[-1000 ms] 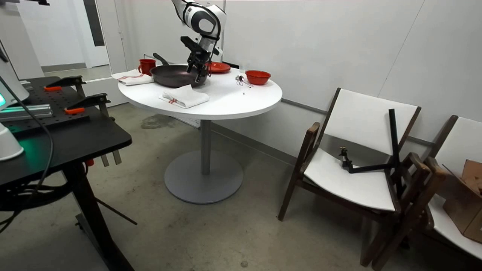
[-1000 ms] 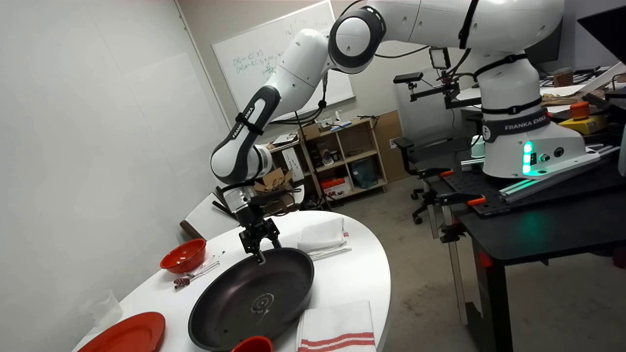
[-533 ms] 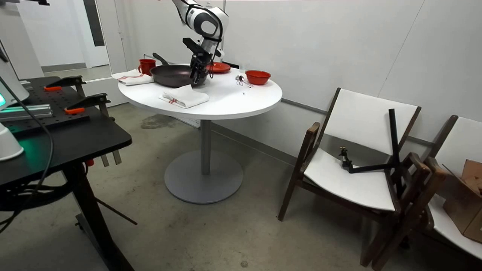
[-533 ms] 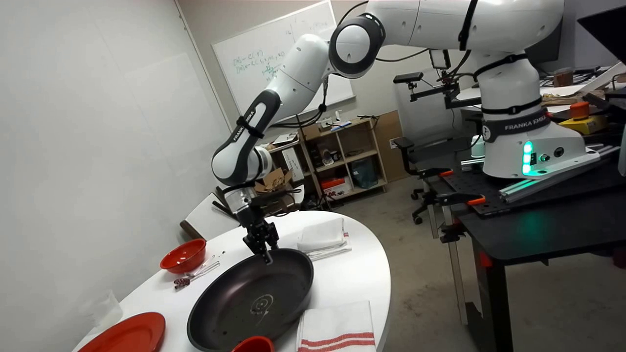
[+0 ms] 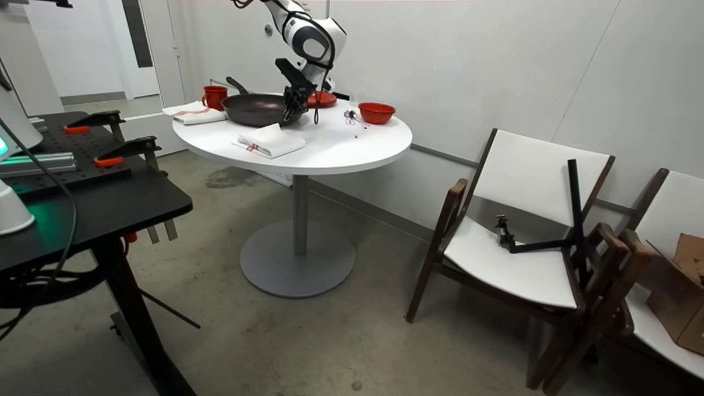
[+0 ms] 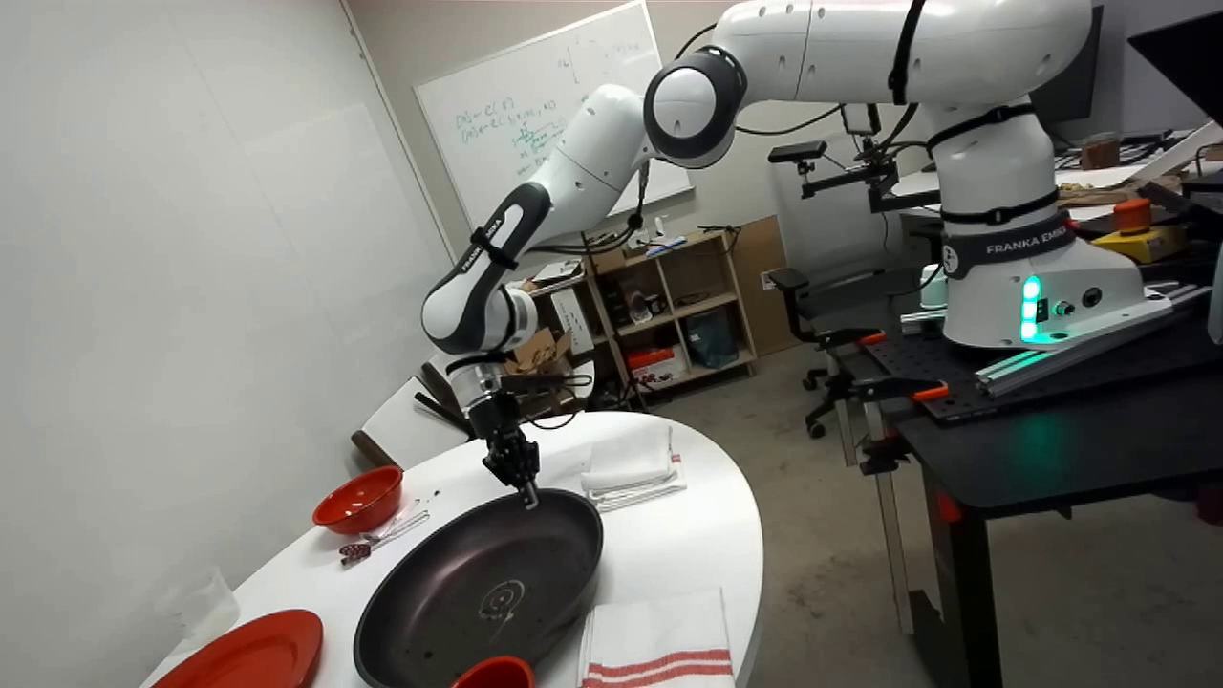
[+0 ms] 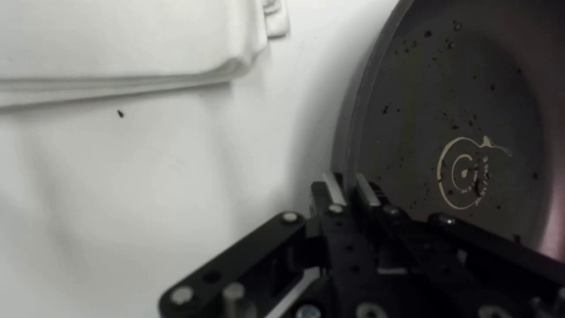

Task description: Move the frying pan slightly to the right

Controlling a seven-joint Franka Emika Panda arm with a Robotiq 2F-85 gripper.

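Note:
The frying pan (image 5: pixel 250 113), dark and round, rests on the white round table, its handle (image 5: pixel 236 86) pointing up and away from my gripper. Its wide inside (image 6: pixel 449 592) faces up, with a pale printed mark on the bottom. My gripper (image 6: pixel 530 497) is at the pan's rim, opposite the handle. In the wrist view the gripper (image 7: pixel 344 177) has one finger outside the pan's wall, over the table, and one inside. The jaws are shut with the rim of the frying pan (image 7: pixel 397 145) between them. The handle is out of view there.
A red mug (image 5: pixel 215 97) and a striped cloth (image 5: pixel 193 113) lie close to the pan. Another folded cloth (image 5: pixel 270 141) sits near the gripper. Around them are a red plate (image 6: pixel 253 655), a red bowl (image 6: pixel 359 501) and a whisk (image 6: pixel 387 535). The wall (image 5: pixel 440 71) borders the table.
The jaws have gone from open to shut on the rim. Arm and pan have shifted a little across the table, toward the red bowl's side; the mug, cloths and bowl stay put.

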